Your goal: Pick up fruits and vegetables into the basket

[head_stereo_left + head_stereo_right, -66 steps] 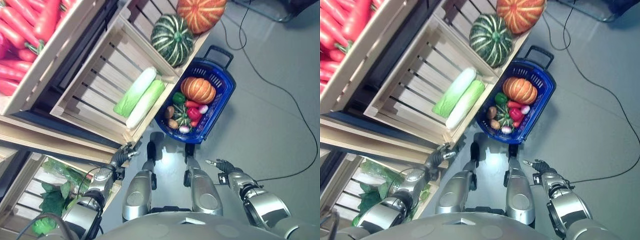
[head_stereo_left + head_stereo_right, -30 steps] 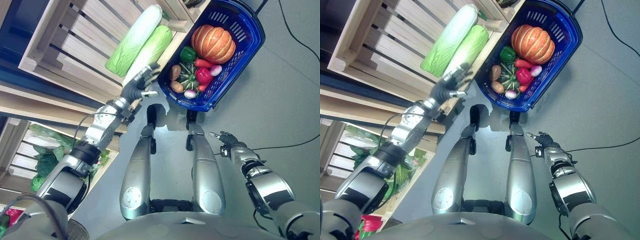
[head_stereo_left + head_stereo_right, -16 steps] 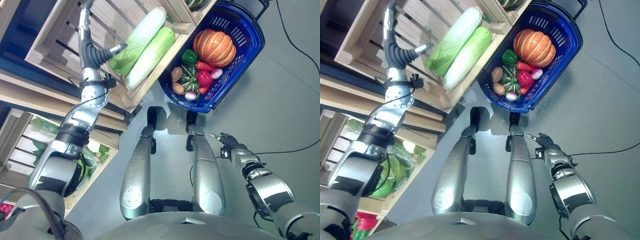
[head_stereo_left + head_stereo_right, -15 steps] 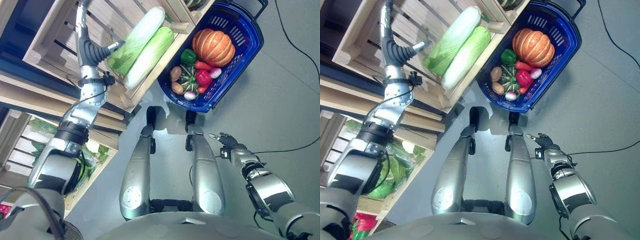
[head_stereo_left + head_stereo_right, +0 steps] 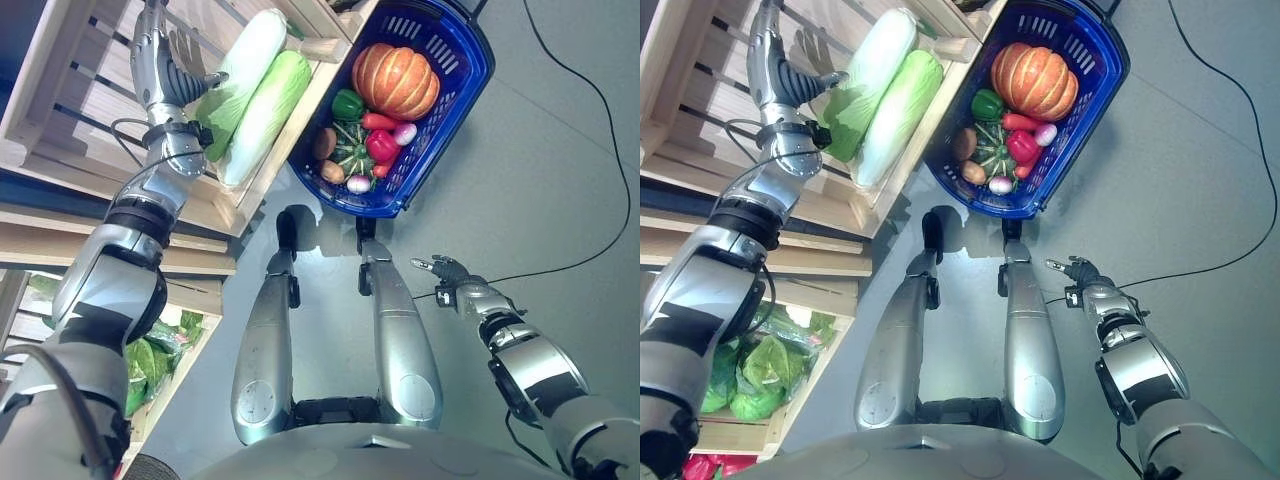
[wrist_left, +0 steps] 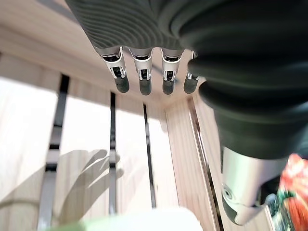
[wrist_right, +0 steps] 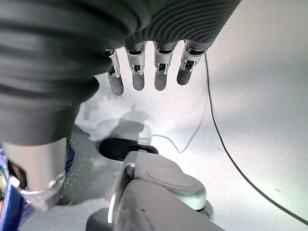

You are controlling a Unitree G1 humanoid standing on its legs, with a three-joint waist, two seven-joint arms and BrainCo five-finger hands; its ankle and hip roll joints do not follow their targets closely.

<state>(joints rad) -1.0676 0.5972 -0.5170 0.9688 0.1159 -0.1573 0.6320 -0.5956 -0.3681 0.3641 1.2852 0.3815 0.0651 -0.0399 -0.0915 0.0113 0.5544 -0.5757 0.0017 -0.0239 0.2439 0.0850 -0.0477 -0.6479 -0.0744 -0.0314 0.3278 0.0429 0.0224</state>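
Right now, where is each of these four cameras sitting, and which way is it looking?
Left eye view: on the head, looking down at the wooden crate, two cabbages and blue basket; both arms show.
Right eye view: beside it, same scene; left hand open in the crate, right hand over the floor.
Left wrist view: along the open left hand at crate slats.
Right wrist view: along the open right hand at grey floor.
Both eyes share everything.

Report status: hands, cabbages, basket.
Left hand open in crate beside two napa cabbages, holding nothing. Right hand open, idle. Blue basket already loaded.
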